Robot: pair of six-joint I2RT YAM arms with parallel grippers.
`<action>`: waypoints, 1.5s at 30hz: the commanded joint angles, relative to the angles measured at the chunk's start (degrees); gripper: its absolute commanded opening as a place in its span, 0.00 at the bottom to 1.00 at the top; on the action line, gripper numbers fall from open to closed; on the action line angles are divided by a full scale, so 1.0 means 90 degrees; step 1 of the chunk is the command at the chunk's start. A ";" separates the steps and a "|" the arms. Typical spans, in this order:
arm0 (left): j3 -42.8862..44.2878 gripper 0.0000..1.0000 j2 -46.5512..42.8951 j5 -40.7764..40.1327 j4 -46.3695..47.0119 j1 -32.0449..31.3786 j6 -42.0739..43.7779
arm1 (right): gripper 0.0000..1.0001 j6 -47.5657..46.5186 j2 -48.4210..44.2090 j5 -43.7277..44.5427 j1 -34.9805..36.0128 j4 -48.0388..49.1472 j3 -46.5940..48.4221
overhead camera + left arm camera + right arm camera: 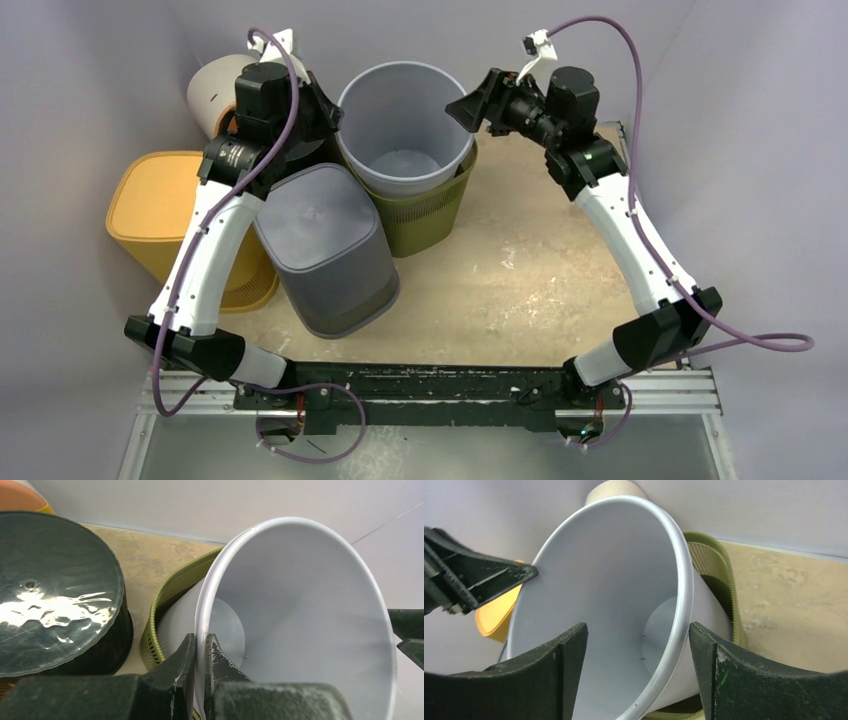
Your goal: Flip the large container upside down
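The large container (405,160) is a pale grey, smooth-walled plastic bucket, round and tapering from a wide rolled rim down to a smaller flat base. It stands mouth up at the back of the table (540,270), nested in the olive-green basket (430,215), whose ribbed, slotted wall wraps its lower part. From my left wrist view its inside (300,605) looks matte and evenly lit, with a faint circular seam at the floor. My left gripper (337,116) is clenched on the rim's left side, and up close it (200,642) shows both scuffed dark fingers (182,662) pressed against the thin wall, one inside and one outside. My right gripper (462,112) is spread wide at the opposite side; in its own view (638,627) the rim runs between the two broad black fingers (569,655) without either one touching it. Beside the basket sits a dark green-black, round bin (325,245), base up, its glossy bottom (55,595) throwing bright reflections. Further left are a yellow bin (160,205) and a cream cylinder (215,90) lying against the wall.
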 commanded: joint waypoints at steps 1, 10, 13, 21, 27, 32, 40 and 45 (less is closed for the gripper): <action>-0.0051 0.00 -0.0405 0.0404 0.0632 -0.0136 -0.0198 | 0.74 -0.0175 0.0119 0.0757 0.0321 -0.0360 0.0568; -0.0070 0.00 -0.0515 0.0443 0.0608 -0.0163 -0.0225 | 0.69 -0.0447 0.0101 0.2051 0.0406 -0.0901 0.0458; -0.0041 0.00 -0.0560 0.0443 0.0604 -0.0167 -0.0245 | 0.63 -0.0497 0.0200 0.2062 0.0426 -0.0969 0.0479; -0.0038 0.00 -0.0655 0.0410 0.0507 -0.0174 -0.0225 | 0.13 -0.0536 0.0142 0.2126 0.0441 -0.0882 0.0534; -0.0096 0.19 -0.0812 0.0405 0.0349 -0.0175 0.0011 | 0.00 -0.0591 -0.0131 0.2061 0.0435 -0.0569 0.0594; -0.0417 0.51 -0.1257 0.0429 0.0373 -0.0174 0.0273 | 0.00 -0.0580 -0.0328 0.2024 0.0434 -0.0458 0.1113; -0.1350 0.58 -0.2131 -0.0086 0.0205 -0.0172 0.0395 | 0.00 -0.0410 -0.0643 0.1654 0.0431 0.0373 0.1431; -0.1982 0.61 -0.2606 -0.0402 0.0049 -0.0173 0.0484 | 0.00 -0.0352 -0.0831 0.1750 0.0413 0.0847 0.1707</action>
